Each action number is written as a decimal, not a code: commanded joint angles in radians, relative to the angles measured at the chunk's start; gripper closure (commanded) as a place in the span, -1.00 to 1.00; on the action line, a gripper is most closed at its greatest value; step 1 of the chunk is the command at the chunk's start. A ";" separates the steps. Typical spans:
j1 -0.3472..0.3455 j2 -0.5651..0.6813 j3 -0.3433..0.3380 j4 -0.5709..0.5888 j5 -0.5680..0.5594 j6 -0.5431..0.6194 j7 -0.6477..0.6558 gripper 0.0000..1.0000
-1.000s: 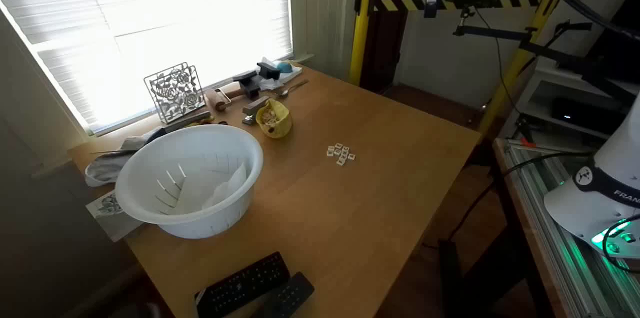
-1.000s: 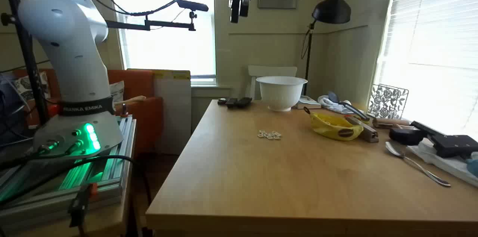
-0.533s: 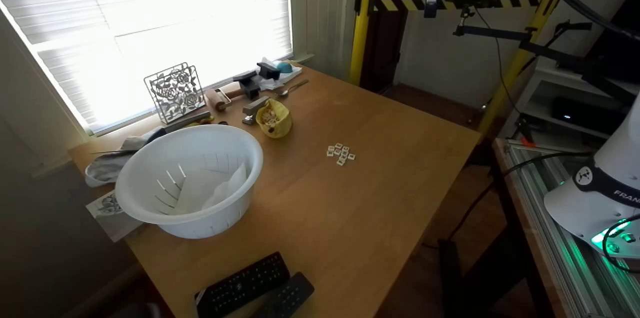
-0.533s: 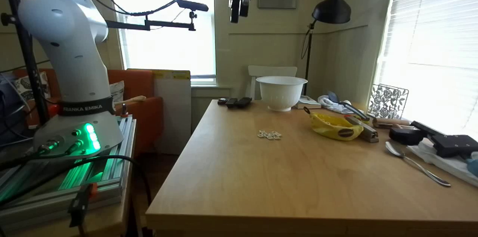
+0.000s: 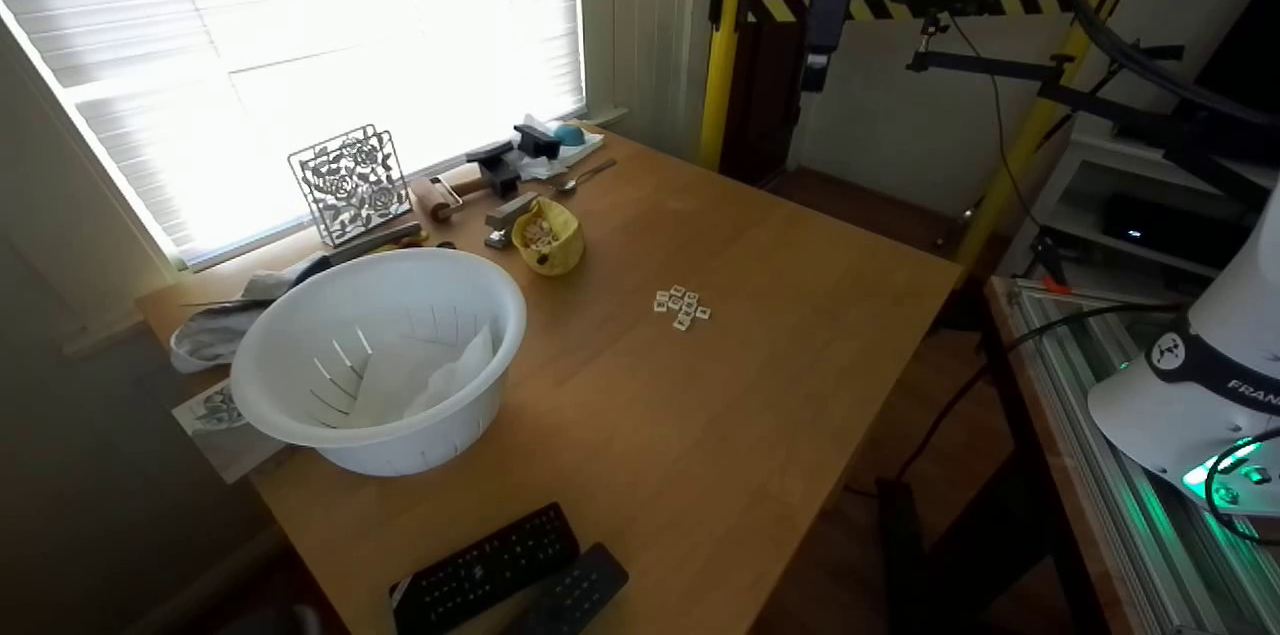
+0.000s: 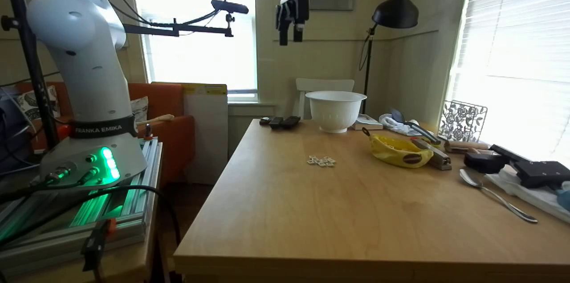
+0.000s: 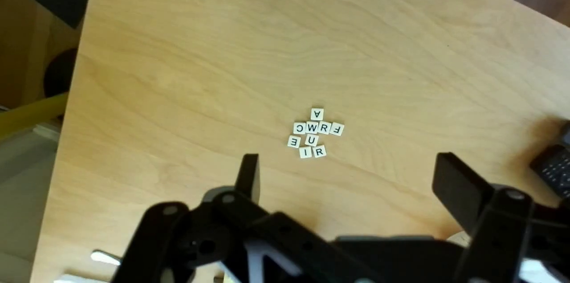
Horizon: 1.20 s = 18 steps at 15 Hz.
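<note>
Wood table [image 6: 356,220] carries a cluster of letter tiles [image 7: 312,127] mid-surface, white bowl [image 6: 336,112] and black remotes [image 5: 490,565] at one end, yellow pouch [image 6: 396,151] and metal spoon [image 6: 494,195] off to one side.

Smooth wd. table [image 6: 285,216] w/ smooth plast. bowl [image 6: 335,114], glossy metal spoon [image 6: 498,198], matt tiles [image 7: 311,128]

Letter tiles [image 7: 312,128] off-white, black print; hand [image 7: 347,169] black. Desk [image 7: 200,69] tan, wavy wood grain. Bowl [image 6: 335,113] white. Pouch [image 6: 389,151] yellow, dark oval patch [image 6: 412,158] — remotes [image 5: 490,565] black. Rack [image 5: 350,183]: rose-and-leaf openwork. Barrier rail [image 5: 778,10] yellow-black striped — robot arm [image 6: 100,82] white, base lights [image 6: 110,163] green.
</note>
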 commanded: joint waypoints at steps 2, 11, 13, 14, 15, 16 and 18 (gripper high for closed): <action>0.009 0.027 -0.013 -0.099 0.036 0.194 -0.051 -1.00; 0.012 0.198 -0.055 -0.215 0.137 0.502 -0.187 -1.00; 0.011 0.241 -0.051 -0.227 0.182 0.543 -0.212 -1.00; 0.010 0.265 -0.049 -0.227 0.205 0.559 -0.228 -1.00; 0.012 0.278 -0.046 -0.222 0.231 0.546 -0.253 -1.00; -0.003 0.245 -0.036 -0.227 0.173 0.527 -0.200 -1.00; -0.004 0.262 -0.033 -0.225 0.177 0.527 -0.206 -1.00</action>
